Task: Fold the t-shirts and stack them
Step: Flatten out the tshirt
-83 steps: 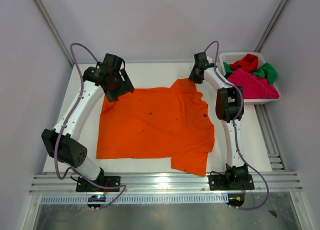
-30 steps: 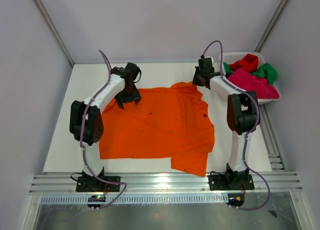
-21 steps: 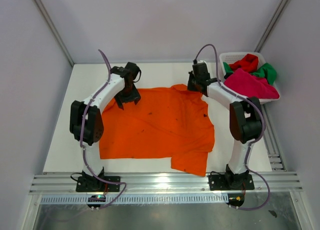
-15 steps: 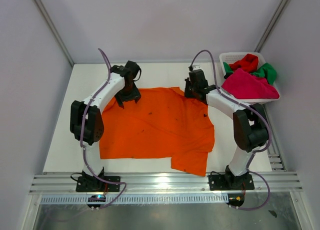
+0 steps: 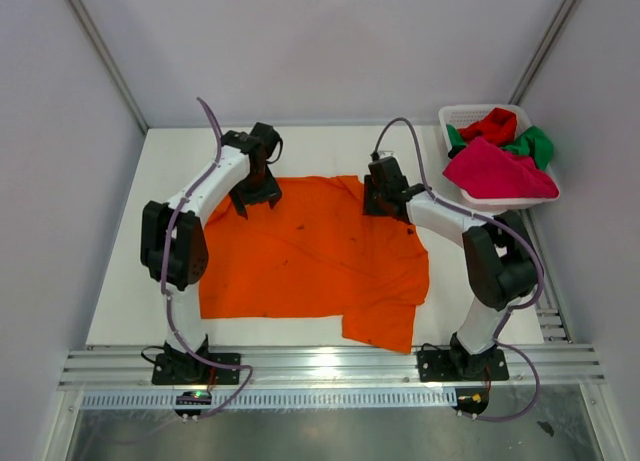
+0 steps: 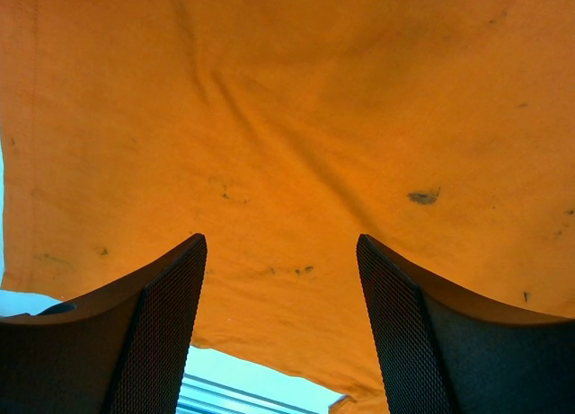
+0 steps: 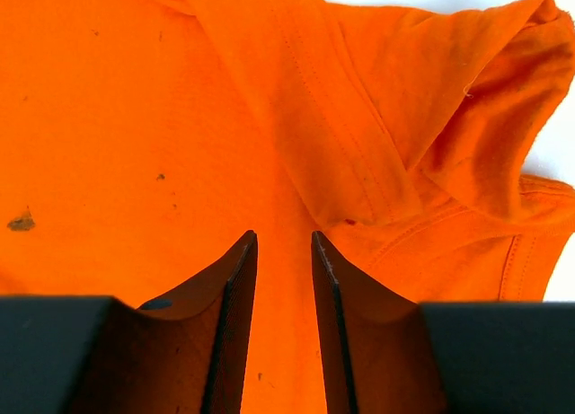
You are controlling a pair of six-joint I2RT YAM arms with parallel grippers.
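The orange t-shirt [image 5: 310, 256] lies spread flat on the white table, with one sleeve sticking out at the front right. My left gripper [image 5: 256, 191] hovers over the shirt's far left part, jaws wide open and empty, with only orange cloth [image 6: 287, 145] below it. My right gripper [image 5: 386, 197] is at the shirt's far right edge by the collar. Its jaws are partly open and empty above the orange cloth [image 7: 283, 279], and a folded-over flap [image 7: 467, 136] lies beside them. The red [image 5: 492, 126], green [image 5: 537, 143] and magenta [image 5: 500, 171] shirts lie in the basket.
The white lattice basket [image 5: 456, 114] stands at the far right corner of the table. Bare white tabletop [image 5: 150, 241] shows left of the shirt. A metal rail [image 5: 320, 366] runs along the near edge between the arm bases.
My right gripper moved from the far edge toward the near left, onto the shirt, and the shirt's far right bump came with it. My left gripper has barely moved in the last second.
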